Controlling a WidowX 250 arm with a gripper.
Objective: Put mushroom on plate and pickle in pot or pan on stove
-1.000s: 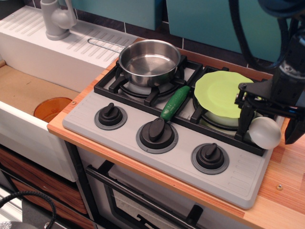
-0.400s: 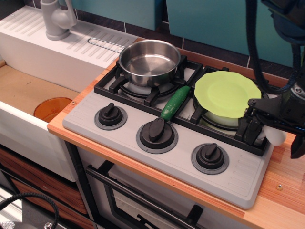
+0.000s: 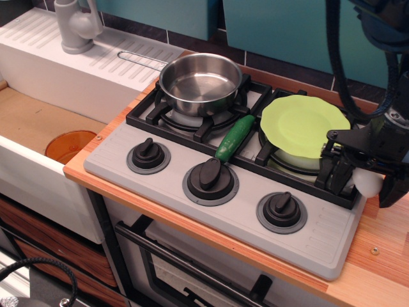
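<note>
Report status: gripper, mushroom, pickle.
Gripper down around mushroom at stove's right edge; grip unconfirmed. Pickle on grate between burners. Plate, pot both empty.

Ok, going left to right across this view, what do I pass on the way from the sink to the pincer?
Orange cup in the sink → steel pot → pickle → green plate → pincer over the white mushroom.
</note>
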